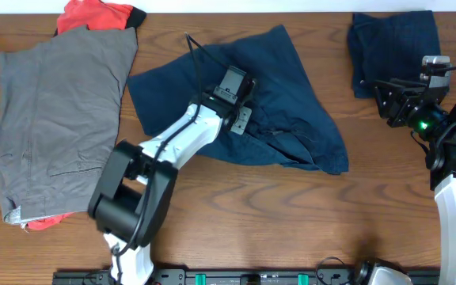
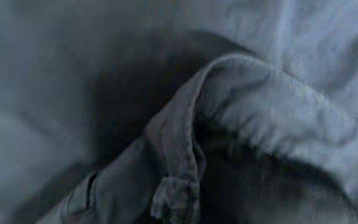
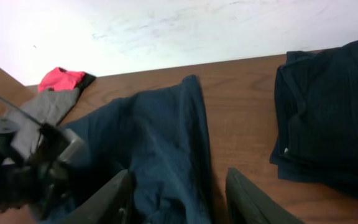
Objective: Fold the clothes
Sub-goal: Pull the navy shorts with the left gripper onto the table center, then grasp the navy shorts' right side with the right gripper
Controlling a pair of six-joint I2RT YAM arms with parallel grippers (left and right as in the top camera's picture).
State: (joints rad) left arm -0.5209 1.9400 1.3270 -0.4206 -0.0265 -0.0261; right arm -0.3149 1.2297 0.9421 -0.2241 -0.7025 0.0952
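The dark navy shorts (image 1: 291, 119) lie spread and rumpled mid-table; they also show in the right wrist view (image 3: 160, 137). My left gripper (image 1: 236, 85) is shut on their middle, a little above the table. The left wrist view is filled with navy cloth (image 2: 260, 106), and a raised fold with a belt loop (image 2: 174, 198) runs up to where the jaws are; the fingers themselves are hidden. My right gripper (image 1: 388, 99) (image 3: 185, 199) is open and empty, held above the table to the right of the shorts.
Folded navy garment (image 1: 390, 43) (image 3: 334, 124) at the back right, beside the right gripper. Grey shorts (image 1: 62, 111) (image 3: 48, 106) lie flat at the left. Red-orange garment (image 1: 93, 14) (image 3: 61, 78) at the back left. The left arm (image 3: 23, 162) crosses the shorts.
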